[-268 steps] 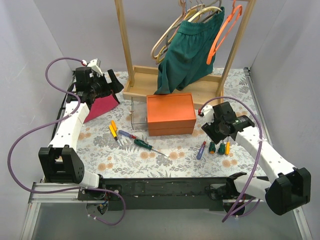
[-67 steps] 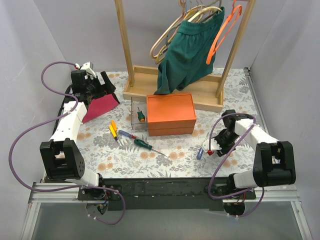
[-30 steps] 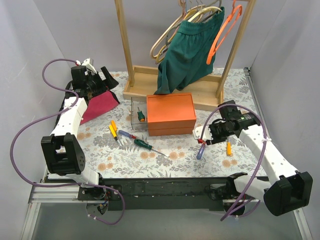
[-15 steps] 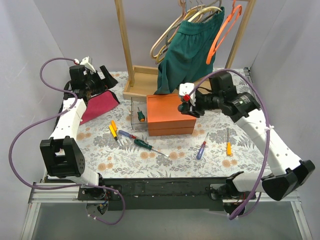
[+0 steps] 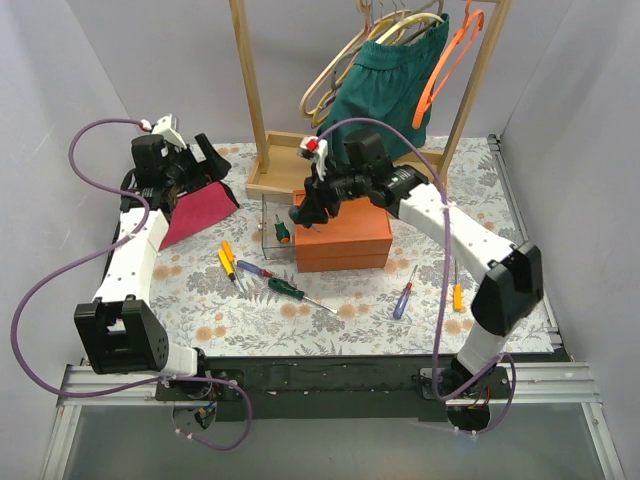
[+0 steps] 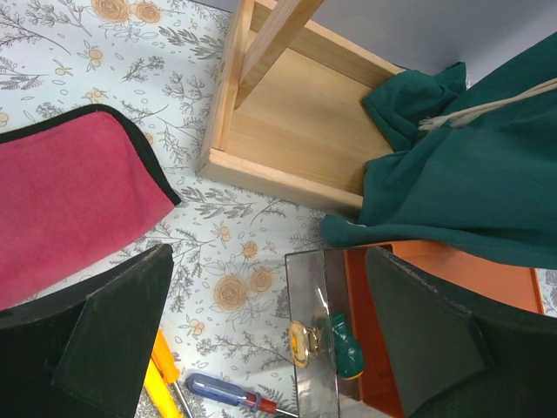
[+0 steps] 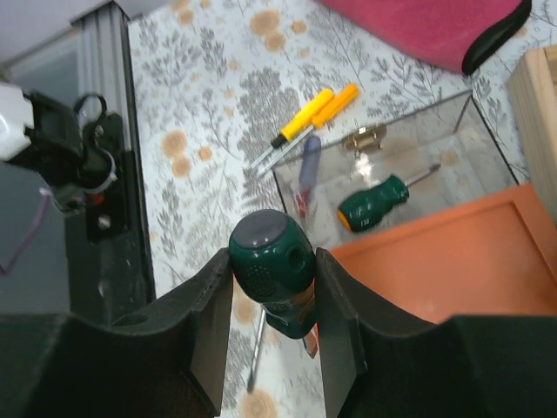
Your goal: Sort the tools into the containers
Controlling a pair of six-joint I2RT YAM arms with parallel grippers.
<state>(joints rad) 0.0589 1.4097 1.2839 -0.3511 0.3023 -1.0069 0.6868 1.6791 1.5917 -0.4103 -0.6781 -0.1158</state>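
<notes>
Top view: the right end effector [image 5: 303, 212] hovers over the clear box [image 5: 270, 242] on the surface.
Left wrist: the left end effector [image 6: 268, 261] gapes, empty.
Right wrist: its fingers [image 7: 204, 322] clench a green-handled screwdriver [image 7: 271, 261] by the handle. It is probably light, stiff and smooth, so the handle is the place to hold.

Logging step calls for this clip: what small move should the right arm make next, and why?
Probably lower toward the clear box and release: the right gripper is shut on a green screwdriver about over its edge, and a second screwdriver already lies inside.
</notes>
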